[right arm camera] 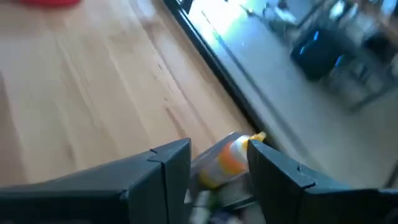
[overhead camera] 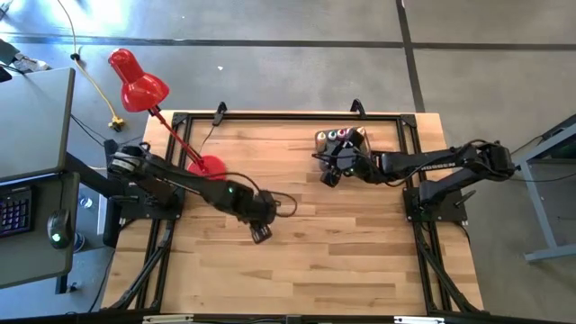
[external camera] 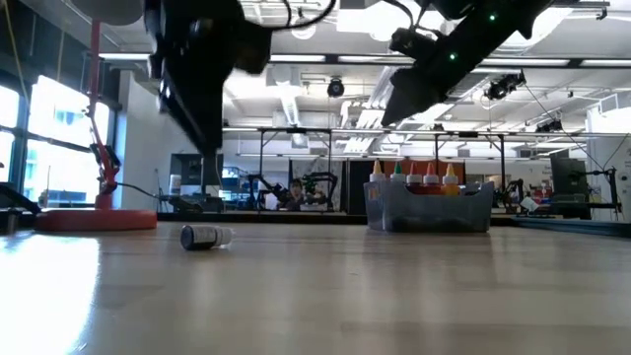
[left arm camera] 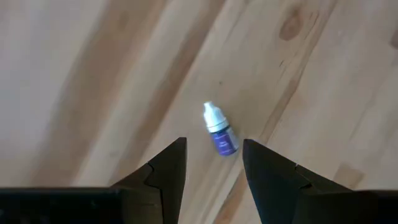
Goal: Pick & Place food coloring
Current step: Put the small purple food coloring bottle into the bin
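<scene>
We see the left hand (left arm camera: pixel 213 165) hovering over the worktop (overhead camera: pixel 342 252), fingers spread and empty, directly above a tiny dark-and-white bottle (left arm camera: pixel 219 129) lying on its side on the wood. The right hand (right arm camera: pixel 219 168) hangs over the grey tub (external camera: pixel 430 208) at the worktop's far edge, fingers spread, an orange-capped bottle (right arm camera: pixel 229 159) seen between them; we cannot tell if they touch it.

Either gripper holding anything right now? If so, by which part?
Nothing held. Left gripper is open above a small purple bottle lying on the table. Right gripper is open over the grey tub, an orange-capped bottle below it.
</scene>
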### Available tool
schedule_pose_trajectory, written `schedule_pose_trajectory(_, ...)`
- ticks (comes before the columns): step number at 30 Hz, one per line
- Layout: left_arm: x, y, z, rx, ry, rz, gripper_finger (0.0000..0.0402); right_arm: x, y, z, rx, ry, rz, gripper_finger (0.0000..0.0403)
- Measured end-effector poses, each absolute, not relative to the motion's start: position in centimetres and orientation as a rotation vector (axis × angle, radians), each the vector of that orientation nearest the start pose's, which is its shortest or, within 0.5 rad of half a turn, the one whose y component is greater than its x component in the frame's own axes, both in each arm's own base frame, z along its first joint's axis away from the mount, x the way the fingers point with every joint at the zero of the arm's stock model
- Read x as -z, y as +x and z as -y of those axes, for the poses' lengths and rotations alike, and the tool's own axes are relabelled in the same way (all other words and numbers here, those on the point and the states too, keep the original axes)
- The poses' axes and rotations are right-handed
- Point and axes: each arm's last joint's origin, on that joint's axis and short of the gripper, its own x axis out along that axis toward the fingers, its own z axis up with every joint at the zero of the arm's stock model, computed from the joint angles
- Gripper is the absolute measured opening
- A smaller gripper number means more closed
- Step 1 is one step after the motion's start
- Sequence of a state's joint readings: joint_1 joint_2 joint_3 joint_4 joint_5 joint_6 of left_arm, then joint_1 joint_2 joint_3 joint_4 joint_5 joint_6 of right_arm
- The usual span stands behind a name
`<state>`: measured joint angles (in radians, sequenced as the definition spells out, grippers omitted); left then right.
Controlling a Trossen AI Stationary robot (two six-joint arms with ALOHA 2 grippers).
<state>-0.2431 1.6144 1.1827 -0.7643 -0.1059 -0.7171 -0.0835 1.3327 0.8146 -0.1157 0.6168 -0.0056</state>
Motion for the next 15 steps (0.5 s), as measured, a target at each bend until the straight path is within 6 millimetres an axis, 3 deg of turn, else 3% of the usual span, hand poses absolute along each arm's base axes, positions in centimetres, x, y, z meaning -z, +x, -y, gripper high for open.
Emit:
schedule_pose_trajectory(5, -19.5, 31.6, 8.0, -0.326, -0.455, -1.169, 0.0153, -22.9, 26.8, 3.1, 0.654, 0.029, -0.649, 0.0152)
schedule_pose_trajectory(15, -15.4, 33.3, 8.4, -0.362, -0.464, -1.23, 0.0153, -22.3, 26.2, 2.5, 0.69, -0.004, -0.72, 0.0154)
